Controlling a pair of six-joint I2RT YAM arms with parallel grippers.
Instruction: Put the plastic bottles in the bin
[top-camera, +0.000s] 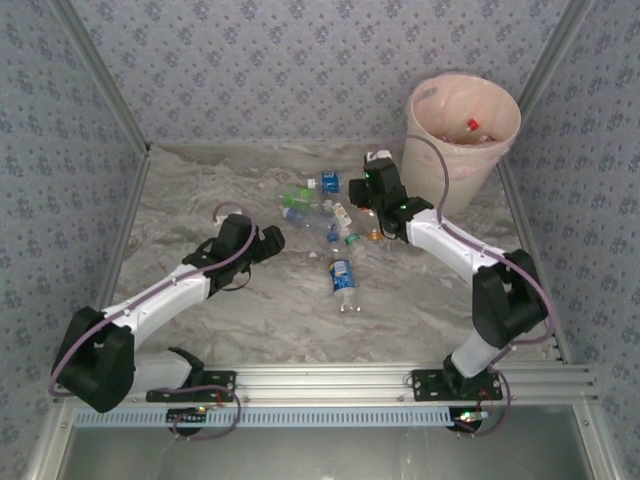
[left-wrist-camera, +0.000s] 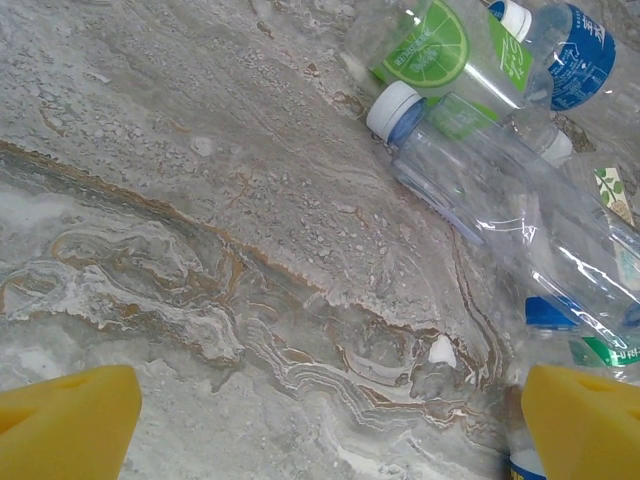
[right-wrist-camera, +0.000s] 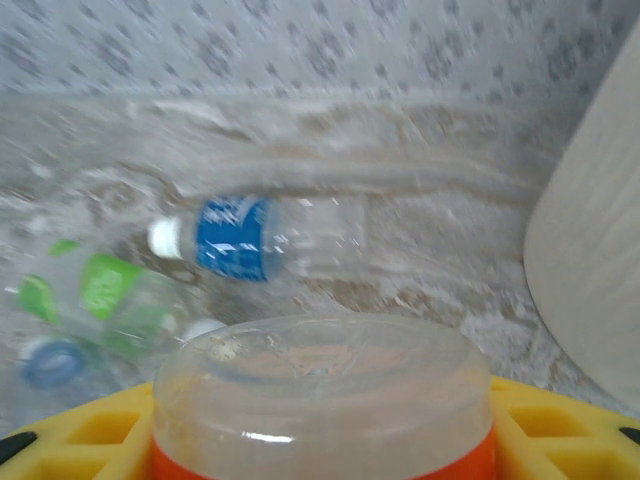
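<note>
My right hand (top-camera: 368, 190) is closed on a small clear plastic bottle with an orange label (right-wrist-camera: 320, 390), which sits squeezed between my two yellow pads (right-wrist-camera: 90, 435). Its rounded clear end points up in the wrist view, so I judge that its long axis runs across the line of the pads rather than along it. What matters now is where the large round cream-white plastic bin with the pale pink bag liner (top-camera: 480, 170) lies from this hand. In the wrist view its wall rises close at my right edge, and from above it stands just beyond and to the right of the hand, its rim well above the marbled grey desk (top-camera: 200, 200). The hand faces the back wall, and a clear bottle with a blue label and white cap (right-wrist-camera: 235, 237) lies ahead of it, so I judge that I must lift and swing right before I let go. My left hand (top-camera: 268, 240) stands wide and holds nothing, low over the desk, much farther from the bin. The loose heap lies ahead and to its right. The nearest piece is a clear bottle with a white cap (left-wrist-camera: 480, 180), which lies slantwise with its cap towards the far left.
</note>
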